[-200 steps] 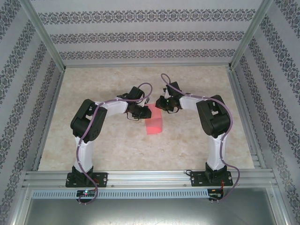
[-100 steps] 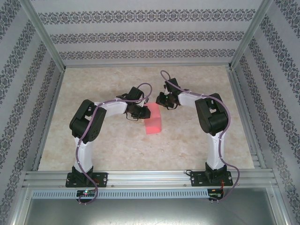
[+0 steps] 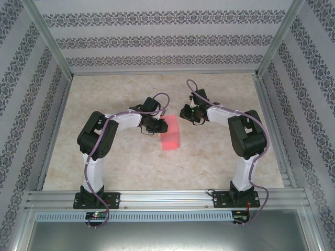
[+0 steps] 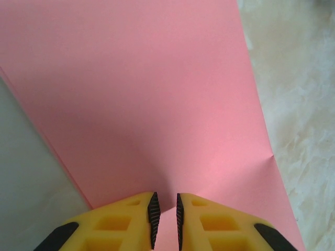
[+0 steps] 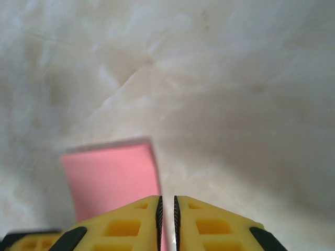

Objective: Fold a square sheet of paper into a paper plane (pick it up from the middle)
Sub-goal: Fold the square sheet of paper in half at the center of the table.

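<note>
The square sheet of paper (image 3: 172, 137) is pink-red and lies on the table as an upright rectangle, with a doubled edge along its left side (image 4: 157, 94). My left gripper (image 3: 160, 124) sits at the sheet's upper left part. Its jaws (image 4: 165, 219) stand a narrow gap apart, pressing on the paper. My right gripper (image 3: 183, 112) hovers to the upper right of the sheet, apart from it. Its jaws (image 5: 167, 222) are slightly open with nothing between them, and the sheet's corner (image 5: 112, 178) lies just beyond them. The paper plane is out of view.
The marbled beige table (image 3: 131, 167) is bounded by patterned walls on three sides. An aluminium rail (image 3: 167, 198) runs along the near edge, where both arm bases are bolted.
My right arm has swung to the right, and its gripper has moved off the sheet's top edge. The left gripper and the sheet have not moved.
</note>
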